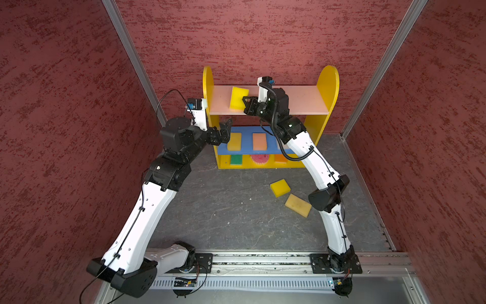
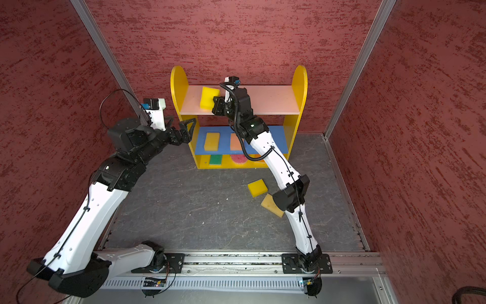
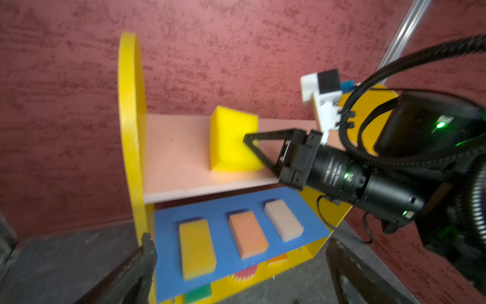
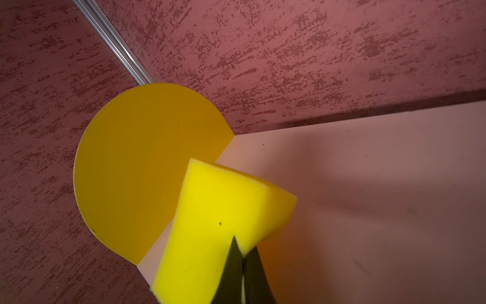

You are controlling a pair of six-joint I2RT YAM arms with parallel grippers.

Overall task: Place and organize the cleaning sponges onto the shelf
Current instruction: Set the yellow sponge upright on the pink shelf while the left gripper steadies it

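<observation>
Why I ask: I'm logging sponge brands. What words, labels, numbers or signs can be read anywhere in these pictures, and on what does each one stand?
Nothing can be read with certainty.
Right arm's black wrist barrel: faint white print, too blurred to read.
The yellow sponge, the other cleaning sponges and the shelf: no lettering shows.

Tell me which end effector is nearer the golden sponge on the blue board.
Left. The left end effector hangs open beside the golden sponge; the right end effector is one board up, shut on the yellow sponge at the pink board.
</observation>
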